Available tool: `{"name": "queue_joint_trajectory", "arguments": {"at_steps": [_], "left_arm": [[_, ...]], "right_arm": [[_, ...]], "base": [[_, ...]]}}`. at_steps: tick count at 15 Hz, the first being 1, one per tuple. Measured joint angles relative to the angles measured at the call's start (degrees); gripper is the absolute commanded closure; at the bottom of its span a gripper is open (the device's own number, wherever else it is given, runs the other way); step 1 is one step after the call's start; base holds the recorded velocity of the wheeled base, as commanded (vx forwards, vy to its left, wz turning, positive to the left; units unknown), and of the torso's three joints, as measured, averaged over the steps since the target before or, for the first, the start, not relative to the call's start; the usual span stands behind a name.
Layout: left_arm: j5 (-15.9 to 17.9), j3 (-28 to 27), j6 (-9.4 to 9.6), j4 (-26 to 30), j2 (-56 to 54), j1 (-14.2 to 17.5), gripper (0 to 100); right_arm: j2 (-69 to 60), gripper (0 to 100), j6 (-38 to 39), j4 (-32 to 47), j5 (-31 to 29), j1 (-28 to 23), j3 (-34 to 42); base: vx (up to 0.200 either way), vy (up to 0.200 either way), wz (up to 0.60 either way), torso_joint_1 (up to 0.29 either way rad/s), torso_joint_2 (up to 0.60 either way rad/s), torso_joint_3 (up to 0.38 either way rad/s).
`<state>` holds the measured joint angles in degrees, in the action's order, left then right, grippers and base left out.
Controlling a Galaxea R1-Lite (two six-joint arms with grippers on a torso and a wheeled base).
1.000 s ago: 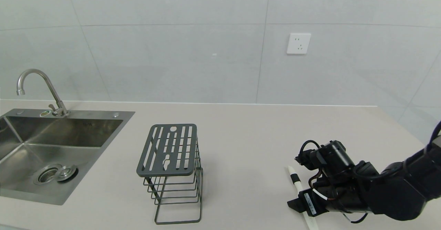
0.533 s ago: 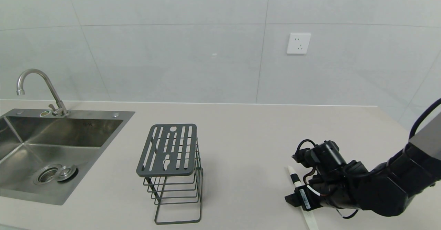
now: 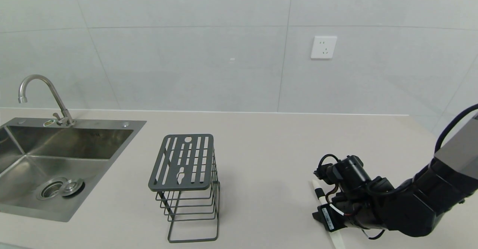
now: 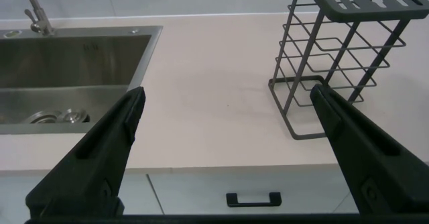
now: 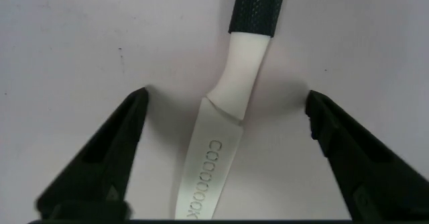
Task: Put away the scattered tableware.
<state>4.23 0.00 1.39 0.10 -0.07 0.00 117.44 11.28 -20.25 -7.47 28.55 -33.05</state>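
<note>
Head view: my right gripper sits low over the pale bench near its front right corner, astride a knife with a white handle, a black knurled band and a silver blade. The knife lies flat on the bench, handle towards the wall and blade towards me. It is well apart from the dark grey wire rack with a slotted top plate, which stands mid-bench near the stainless steel sink.

Left wrist view: my left gripper is spread wide and holds nothing. It hangs off the bench's front edge, with the rack and sink ahead.

Right wrist view: my fingers stand apart on either side of the knife, about where handle meets blade, and neither touches it.

I judge this to be the grasping step for the knife. The next move calls for closing squarely on the thin handle with my fingertips right down at the bench. After that comes lifting the knife level and carrying it to the rack, blade down through a slot.
</note>
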Motion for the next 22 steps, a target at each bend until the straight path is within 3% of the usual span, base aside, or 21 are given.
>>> {"name": "queue_joint_trajectory", "arguments": {"at_steps": [9,15,22], "left_arm": [[0.11,0.00,-0.16,0.00,0.00,0.00,0],[0.22,0.00,-1.10,-0.07,0.00,0.00,0],[0.15,0.00,-1.12,-0.10,0.00,-0.07,0]], "right_arm": [[-1.23,100,-0.15,-0.16,-0.27,-0.06,-0.60],[-5.67,100,-2.15,-9.50,0.33,-0.30,-0.38],[-8.33,100,-10.65,-20.75,7.45,-0.52,3.25]], "base": [[0.000,0.000,0.00,0.000,0.00,0.000],[0.000,0.000,0.00,0.000,0.00,0.000],[0.000,0.000,0.00,0.000,0.00,0.000]]}}
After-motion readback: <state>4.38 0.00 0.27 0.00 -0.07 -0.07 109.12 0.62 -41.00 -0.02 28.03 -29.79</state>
